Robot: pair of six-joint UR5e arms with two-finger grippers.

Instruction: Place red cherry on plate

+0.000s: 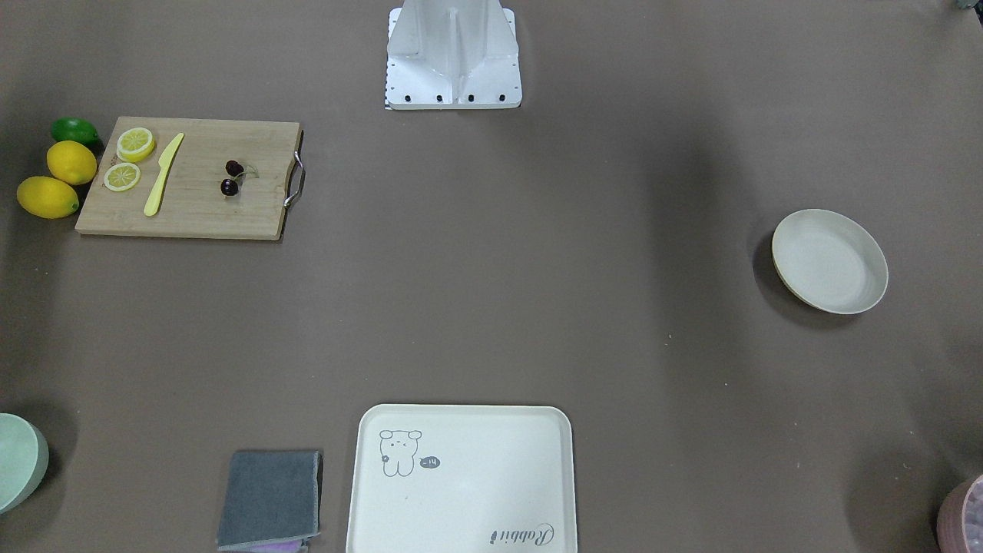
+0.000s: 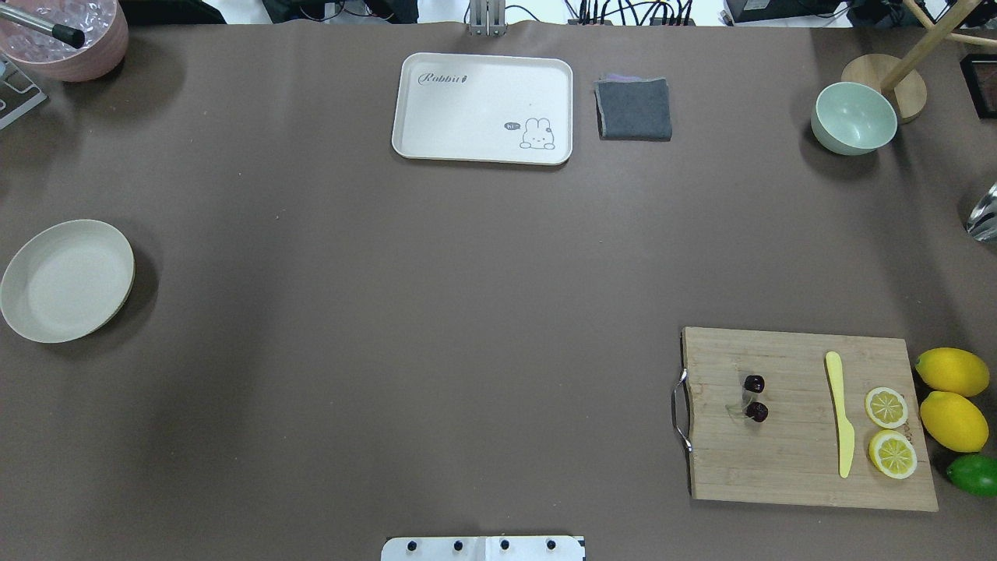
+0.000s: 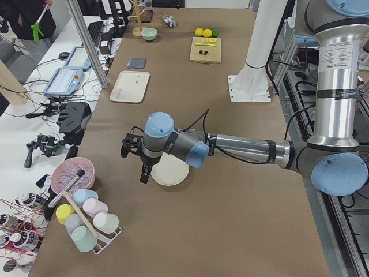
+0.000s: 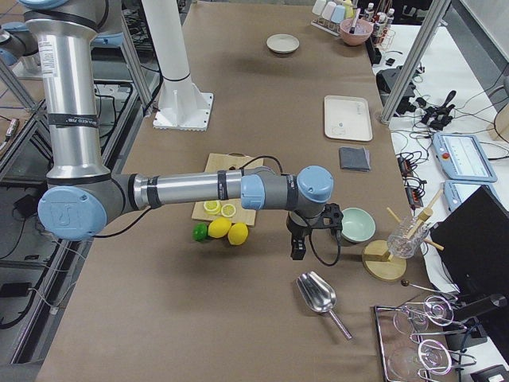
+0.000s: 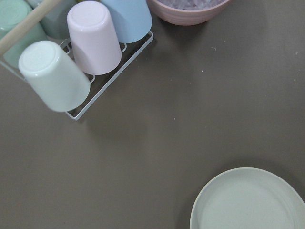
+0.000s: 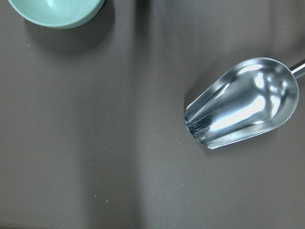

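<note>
The red cherry (image 1: 230, 177) (image 2: 754, 397), two dark glossy fruits on thin stems, lies on the wooden cutting board (image 1: 192, 207) near its metal handle. The round cream plate (image 1: 829, 261) (image 2: 66, 280) (image 5: 248, 202) sits empty at the table's opposite end. My left gripper (image 3: 145, 172) hangs over the table just beside the plate (image 3: 171, 173), far from the cherry. My right gripper (image 4: 297, 250) hovers past the lemons, between the cutting board and a metal scoop. Both grippers show only in the side views, and both are open.
On the board lie a yellow knife (image 1: 163, 174) and two lemon slices; two lemons (image 1: 61, 178) and a lime sit beside it. A rabbit tray (image 2: 483, 107), grey cloth (image 2: 634, 109), green bowl (image 2: 854, 118), metal scoop (image 6: 240, 102) and cup rack (image 5: 81, 52) line the table's edges.
</note>
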